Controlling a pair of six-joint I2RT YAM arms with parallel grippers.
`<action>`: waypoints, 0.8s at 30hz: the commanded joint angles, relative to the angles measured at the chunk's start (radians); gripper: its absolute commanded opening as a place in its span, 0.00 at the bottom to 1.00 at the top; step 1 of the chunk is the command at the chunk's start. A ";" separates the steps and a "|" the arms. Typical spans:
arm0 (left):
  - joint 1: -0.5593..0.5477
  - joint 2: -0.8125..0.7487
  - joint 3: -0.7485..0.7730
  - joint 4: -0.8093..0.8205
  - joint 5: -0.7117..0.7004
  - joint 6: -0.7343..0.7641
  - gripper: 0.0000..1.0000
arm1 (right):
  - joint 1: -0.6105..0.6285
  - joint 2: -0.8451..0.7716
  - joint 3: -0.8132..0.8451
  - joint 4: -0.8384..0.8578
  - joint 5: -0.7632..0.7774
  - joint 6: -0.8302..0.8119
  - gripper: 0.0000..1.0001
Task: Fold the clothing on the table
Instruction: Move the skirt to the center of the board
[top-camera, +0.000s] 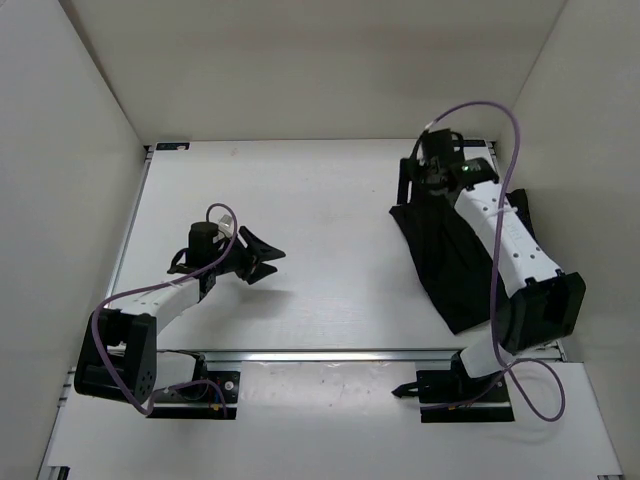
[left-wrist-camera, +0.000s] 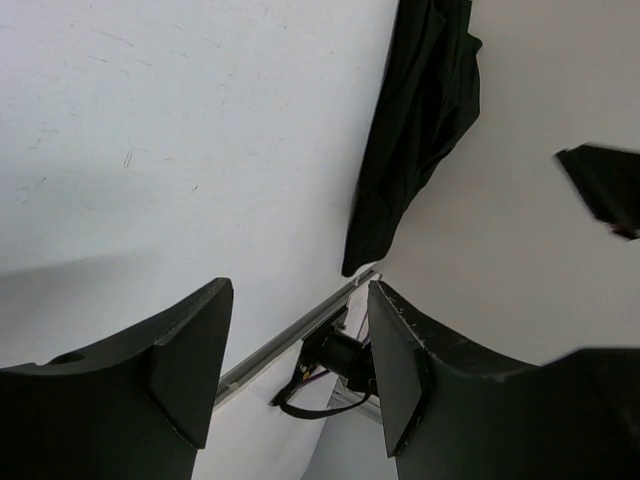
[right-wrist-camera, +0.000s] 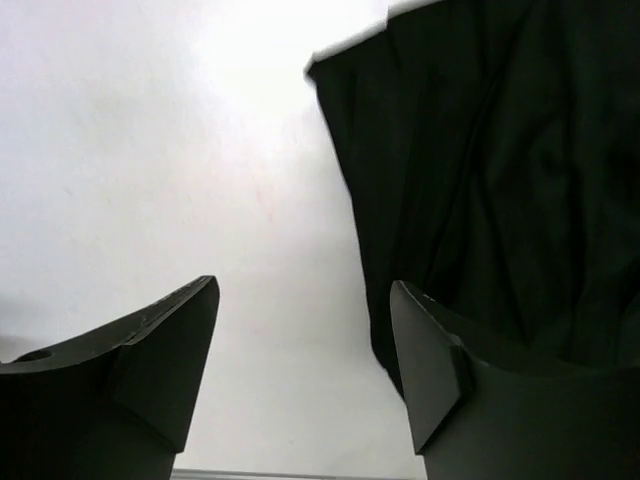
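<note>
Right wrist: clothing (right-wrist-camera: 490, 180) lies beyond one of the parted jaws.

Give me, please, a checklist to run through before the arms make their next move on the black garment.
1. Left gripper open and empty: ok.
2. Right gripper open, nothing between its jaws: ok.
3. Black garment spread flat: not ok, it is wrinkled and bunched.
4. Garment wholly on the table: cannot tell, the right arm hides its right side.
5. Right gripper above the garment's edge: ok.
6. Left gripper close to the garment: not ok, it hangs over bare table, apart from the cloth.
</note>
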 joint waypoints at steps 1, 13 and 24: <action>0.007 -0.031 -0.002 0.014 0.014 0.004 0.67 | 0.041 -0.104 -0.186 0.031 0.068 0.008 0.68; -0.028 -0.011 -0.010 0.066 0.011 -0.030 0.67 | -0.052 -0.361 -0.849 0.160 0.094 -0.072 0.91; -0.008 -0.034 0.005 0.037 0.020 -0.029 0.70 | -0.054 -0.100 -0.832 0.135 0.142 -0.010 0.89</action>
